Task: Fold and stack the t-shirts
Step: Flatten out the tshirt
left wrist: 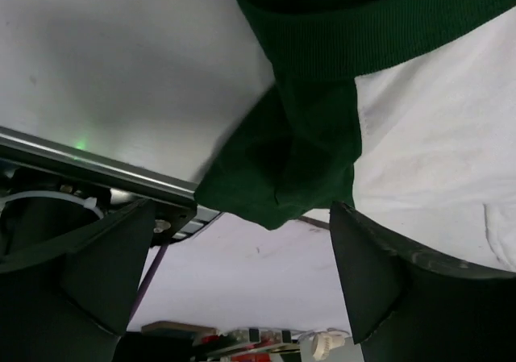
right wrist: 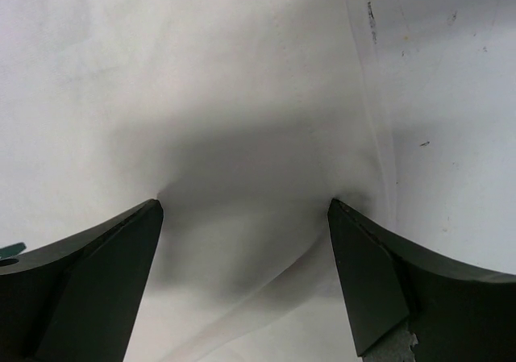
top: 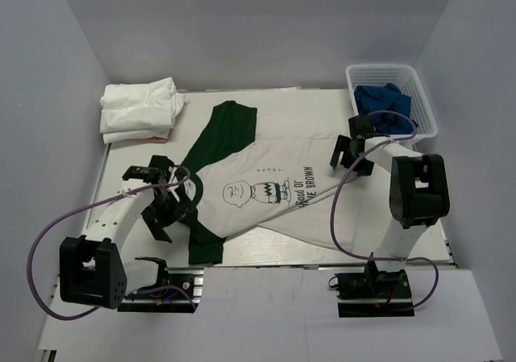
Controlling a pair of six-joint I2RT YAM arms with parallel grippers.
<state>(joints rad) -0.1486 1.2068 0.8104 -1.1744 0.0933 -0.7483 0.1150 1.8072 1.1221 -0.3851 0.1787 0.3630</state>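
Observation:
A white t-shirt (top: 266,168) with dark green sleeves, collar and a Charlie Brown print lies spread, a bit crumpled, on the table's middle. My left gripper (top: 176,207) is open at the shirt's near-left sleeve. In the left wrist view the bunched green sleeve (left wrist: 294,156) sits just ahead of the open jaws (left wrist: 242,257), not gripped. My right gripper (top: 348,157) is open at the shirt's right hem. In the right wrist view its jaws (right wrist: 246,225) straddle white cloth (right wrist: 234,96) and touch it. Folded white t-shirts (top: 139,109) are stacked at the far left corner.
A white basket (top: 419,96) holding blue cloth (top: 380,100) stands at the far right corner. Purple cables loop off both arms. The table's metal front edge (left wrist: 97,164) runs close to the left gripper. Grey walls enclose the table.

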